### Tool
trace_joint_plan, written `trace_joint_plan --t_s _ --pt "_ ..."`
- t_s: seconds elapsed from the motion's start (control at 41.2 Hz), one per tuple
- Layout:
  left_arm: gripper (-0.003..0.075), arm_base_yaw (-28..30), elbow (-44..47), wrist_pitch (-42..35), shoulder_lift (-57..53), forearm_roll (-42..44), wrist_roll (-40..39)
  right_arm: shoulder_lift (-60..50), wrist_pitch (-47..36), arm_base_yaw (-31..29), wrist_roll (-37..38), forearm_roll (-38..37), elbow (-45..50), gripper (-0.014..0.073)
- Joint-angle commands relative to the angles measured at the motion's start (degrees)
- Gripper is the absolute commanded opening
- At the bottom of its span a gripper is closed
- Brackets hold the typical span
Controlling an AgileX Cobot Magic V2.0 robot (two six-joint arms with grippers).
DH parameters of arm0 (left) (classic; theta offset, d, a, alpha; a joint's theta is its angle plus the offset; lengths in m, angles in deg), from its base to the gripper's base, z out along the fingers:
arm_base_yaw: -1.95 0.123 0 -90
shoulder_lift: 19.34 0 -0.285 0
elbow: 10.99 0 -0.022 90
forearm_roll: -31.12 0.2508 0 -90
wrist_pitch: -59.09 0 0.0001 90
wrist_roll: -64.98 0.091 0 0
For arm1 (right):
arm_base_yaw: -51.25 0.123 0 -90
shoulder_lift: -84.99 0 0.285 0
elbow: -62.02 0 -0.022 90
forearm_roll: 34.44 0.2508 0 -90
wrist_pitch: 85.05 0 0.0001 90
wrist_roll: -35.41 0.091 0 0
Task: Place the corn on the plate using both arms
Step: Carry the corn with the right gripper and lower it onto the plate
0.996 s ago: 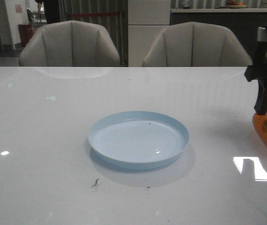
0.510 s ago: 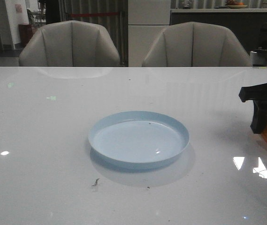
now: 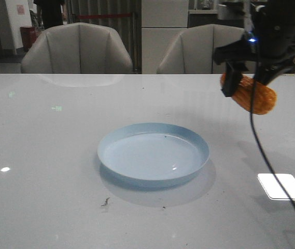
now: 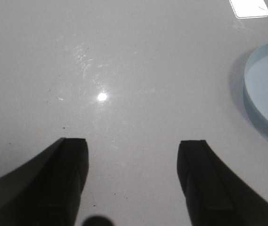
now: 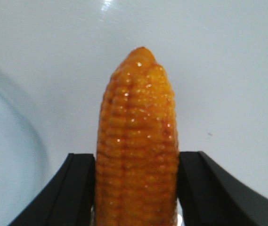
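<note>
My right gripper (image 3: 240, 85) is shut on the orange corn (image 3: 255, 95) and holds it in the air, above the table and to the right of and beyond the pale blue plate (image 3: 153, 153). In the right wrist view the corn (image 5: 136, 141) stands clamped between both fingers (image 5: 75, 188), with the plate's rim (image 5: 28, 136) at the edge. My left gripper (image 4: 134, 160) is open and empty over bare table, and the plate's rim (image 4: 256, 101) shows to one side. The left gripper does not show in the front view.
Two grey chairs (image 3: 77, 47) stand behind the white table's far edge. A thin black cable (image 3: 271, 161) hangs from the right arm down past the plate's right side. Small dark specks (image 3: 106, 201) lie in front of the plate.
My right gripper has closed on the corn at the table's right edge, lifted it off the table and carried it up and to the left, toward the plate.
</note>
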Motion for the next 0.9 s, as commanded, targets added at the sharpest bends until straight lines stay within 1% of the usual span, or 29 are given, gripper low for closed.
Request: trace_joint_plan --t_s 0.0,0.243,0.389,0.486,0.583,0.729,0.777,0.874 --pt "0.0473 0.14 -1.55 -4.46 -0.63 -0.97 -0.56 -2.76 -0.82 5.02 -0.84 -0.08 -2.71 0.0351" --pt "0.0473 0.14 -1.55 -4.46 -0.63 -1.1 -0.56 -1.33 -0.94 15.6 -0.84 -0.08 -2.71 0.0351" --pt "0.0473 0.14 -1.55 -4.46 -0.63 -1.1 -0.56 1.12 -1.77 18.93 -0.84 -0.08 -2.71 0.0351" --pt "0.0473 0.14 -1.55 -4.46 -0.63 -1.1 -0.56 3.42 -1.97 19.6 -0.84 -0.08 -2.71 0.0361" --pt "0.0473 0.14 -1.55 -3.99 -0.63 -1.1 -0.56 5.3 -2.05 19.62 -0.84 -0.08 -2.71 0.0426" --pt "0.0473 0.14 -1.55 -3.54 -0.63 -1.1 -0.56 7.04 -2.44 19.62 -0.84 -0.08 -2.71 0.0575" --pt "0.0473 0.14 -1.55 -3.54 -0.63 -1.1 -0.56 7.04 -2.44 19.62 -0.84 -0.08 -2.71 0.0591" --pt "0.0473 0.14 -1.55 -3.54 -0.63 -1.1 -0.56 6.85 -1.85 19.62 -0.1 0.09 -3.52 0.0591"
